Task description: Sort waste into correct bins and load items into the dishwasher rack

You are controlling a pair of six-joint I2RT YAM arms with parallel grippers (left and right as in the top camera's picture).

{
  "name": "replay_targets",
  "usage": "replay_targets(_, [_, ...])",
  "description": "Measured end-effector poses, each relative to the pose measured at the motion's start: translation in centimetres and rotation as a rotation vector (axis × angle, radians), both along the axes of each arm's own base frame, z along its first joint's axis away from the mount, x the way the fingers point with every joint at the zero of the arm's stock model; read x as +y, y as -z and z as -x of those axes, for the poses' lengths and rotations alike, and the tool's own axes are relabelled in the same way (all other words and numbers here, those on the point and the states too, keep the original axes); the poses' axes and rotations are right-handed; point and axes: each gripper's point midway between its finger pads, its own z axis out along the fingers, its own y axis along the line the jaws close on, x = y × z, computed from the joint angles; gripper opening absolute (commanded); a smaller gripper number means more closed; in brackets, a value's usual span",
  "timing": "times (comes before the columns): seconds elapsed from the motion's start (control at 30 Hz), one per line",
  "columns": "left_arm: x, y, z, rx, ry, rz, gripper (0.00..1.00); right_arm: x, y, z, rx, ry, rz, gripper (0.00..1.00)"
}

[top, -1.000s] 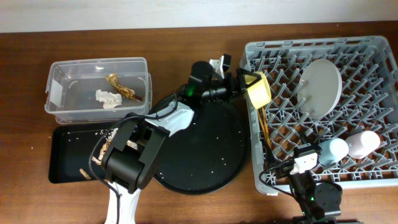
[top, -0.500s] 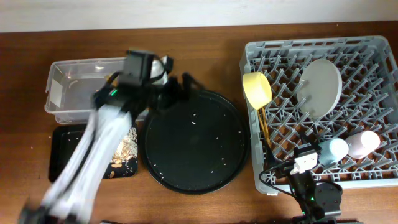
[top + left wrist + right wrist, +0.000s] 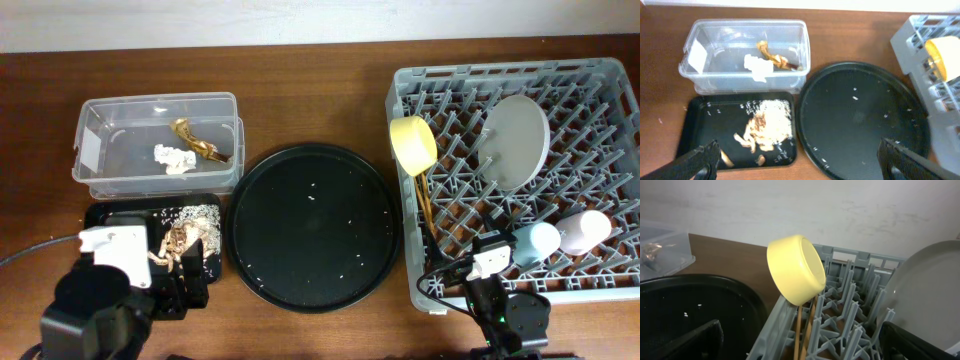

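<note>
We see the left gripper [image 3: 799,152] released, its two dark fingers [image 3: 700,161] spread to the lower corners of the left wrist view with nothing between them; it hangs over the near edge of the shallow black tray [image 3: 100,215], at the lower left of the overhead frame. The right gripper [image 3: 801,327] is likewise spread wide and empty, low at the lower right by the front edge of the dishwasher rack [image 3: 600,275]. A white sticker [image 3: 697,50] sits on the left wall of the clear tub [image 3: 95,115]; we cannot read any writing on it. In the tub lie the gold-brown wrapper [image 3: 200,143] and, just beside it, the white tissue [image 3: 172,158]. The food scraps with rice [image 3: 185,240] lie in the shallow black tray, directly below the tub. At centre sits the round black tray [image 3: 315,225], dotted with stray rice grains. In the rack, the yellow bowl [image 3: 413,143] is tipped on its side at the left edge, the chopsticks [image 3: 428,210] slanting among the pegs under it, the plate [image 3: 515,140] leaning toward the upper right, and the blue cup [image 3: 537,241] and pink cup [image 3: 585,230] lying side by side at the lower right.
</note>
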Motion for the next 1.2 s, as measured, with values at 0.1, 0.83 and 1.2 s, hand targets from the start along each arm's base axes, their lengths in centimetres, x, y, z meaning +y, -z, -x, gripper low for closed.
replay_targets(0.1, [-1.3,-0.5,-3.8,-0.21,0.114,-0.078,1.0,0.0,0.0,0.0,0.0,0.0,0.0,0.98])
replay_targets(0.83, [-4.3,16.2,-5.8,-0.59,0.293,0.002,1.0,0.0,0.0,0.0,0.001,0.0,0.0,0.98])
replay_targets(1.2, [-4.3,16.2,-5.8,-0.59,0.294,0.002,1.0,0.0,0.0,0.0,0.001,0.0,0.0,0.98])
